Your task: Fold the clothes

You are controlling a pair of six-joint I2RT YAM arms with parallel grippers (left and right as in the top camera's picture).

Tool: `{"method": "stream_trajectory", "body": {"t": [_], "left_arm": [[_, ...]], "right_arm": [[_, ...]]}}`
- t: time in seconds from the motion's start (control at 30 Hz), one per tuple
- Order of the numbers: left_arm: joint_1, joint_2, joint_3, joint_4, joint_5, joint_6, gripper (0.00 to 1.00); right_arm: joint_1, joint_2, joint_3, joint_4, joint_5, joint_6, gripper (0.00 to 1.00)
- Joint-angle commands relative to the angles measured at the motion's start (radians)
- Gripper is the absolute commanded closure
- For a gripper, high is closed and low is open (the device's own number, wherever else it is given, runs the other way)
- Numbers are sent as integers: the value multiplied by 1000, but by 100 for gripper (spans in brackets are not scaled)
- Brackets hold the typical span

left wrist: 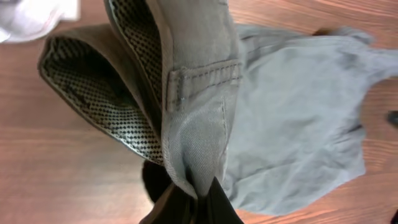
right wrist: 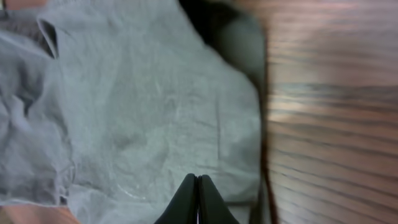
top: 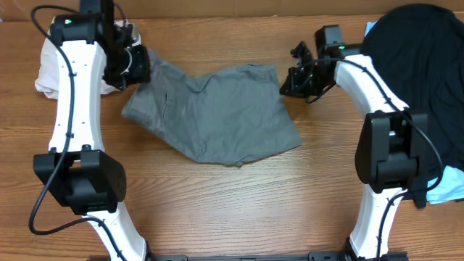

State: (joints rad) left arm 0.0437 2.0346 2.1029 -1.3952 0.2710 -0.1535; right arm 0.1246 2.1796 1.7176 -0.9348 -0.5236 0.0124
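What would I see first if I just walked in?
Crumpled grey shorts lie spread across the middle of the wooden table. The left arm's fingers pinch the waistband, and the right arm's fingers are closed at the opposite edge. A big black T-shirt is heaped in the far right corner.

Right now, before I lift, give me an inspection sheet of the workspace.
Surface: wooden table, grain visible in front.
Job's things: grey shorts spread mid-table; cream garment far left; black T-shirt far right.
Clutter: light blue item at right edge.
Grippers: left gripper shut on the shorts' waistband; right gripper shut at the shorts' edge, hold unclear.
Cables: black cables run along both arms.
Surroundings: plain brown backing behind the table.
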Motion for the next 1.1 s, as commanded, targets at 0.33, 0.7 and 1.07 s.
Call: {"method": "stream_trajectory", "body": {"t": [0.33, 0.7, 1.07], "left_arm": [[-153, -21, 122, 66, 153, -9, 96], [-388, 36, 74, 203, 90, -137, 96], [-510, 286, 74, 314, 98, -306, 96]], "right_arm": [[-6, -6, -236, 165, 26, 75, 96], [-6, -6, -260, 190, 25, 119, 96], [-30, -9, -235, 193, -8, 119, 96]]}}
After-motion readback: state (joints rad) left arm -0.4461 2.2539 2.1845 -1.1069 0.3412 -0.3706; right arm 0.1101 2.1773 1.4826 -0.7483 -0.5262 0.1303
